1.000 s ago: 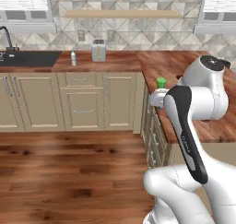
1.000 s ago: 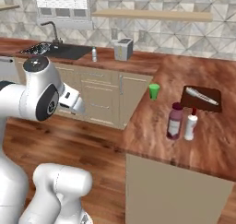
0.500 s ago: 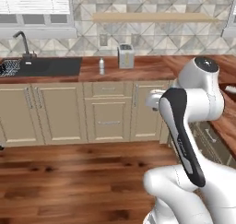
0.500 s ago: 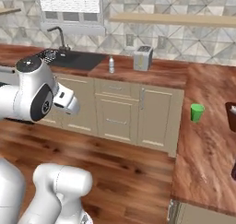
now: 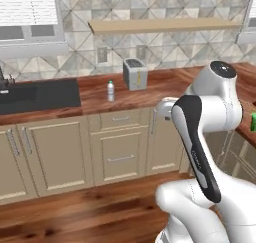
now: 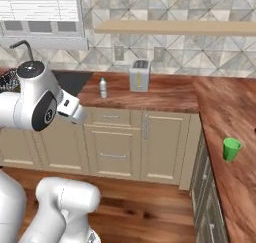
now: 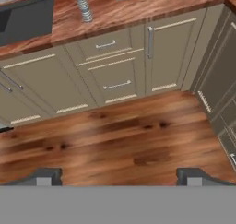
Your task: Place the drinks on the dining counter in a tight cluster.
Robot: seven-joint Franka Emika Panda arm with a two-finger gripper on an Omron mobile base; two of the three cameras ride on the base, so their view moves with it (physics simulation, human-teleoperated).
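— Wood floor (image 7: 124,144) ran under me, with cream cabinets (image 5: 117,147) along the wall and a reddish-brown counter (image 5: 150,89) on top of them. Where was your pincer?

— My pincer (image 7: 118,174) hung over that floor, pointing down and toward the cabinet fronts. Its two dark tips stood far apart at the bottom of the hand view, spread wide, with nothing between them but bare boards.

— And the drink?

— A small clear bottle with a blue cap (image 7: 83,6) stood upright on the counter, well apart from my pincer, up and a little left of the gap between the tips as the hand camera saw it. From the base cameras the same bottle (image 5: 111,91) sat just left of a grey toaster (image 5: 135,73), near it but not touching, and right of the dark sink (image 5: 37,94).

— Anything on the other stretch of counter?

— In the right base view the wood-grain slab (image 6: 235,122) ran forward along the right side, and a small green cup (image 6: 231,149) stood on it. A pale shelf (image 6: 175,28) hung on the tiled wall above the toaster (image 6: 140,75).
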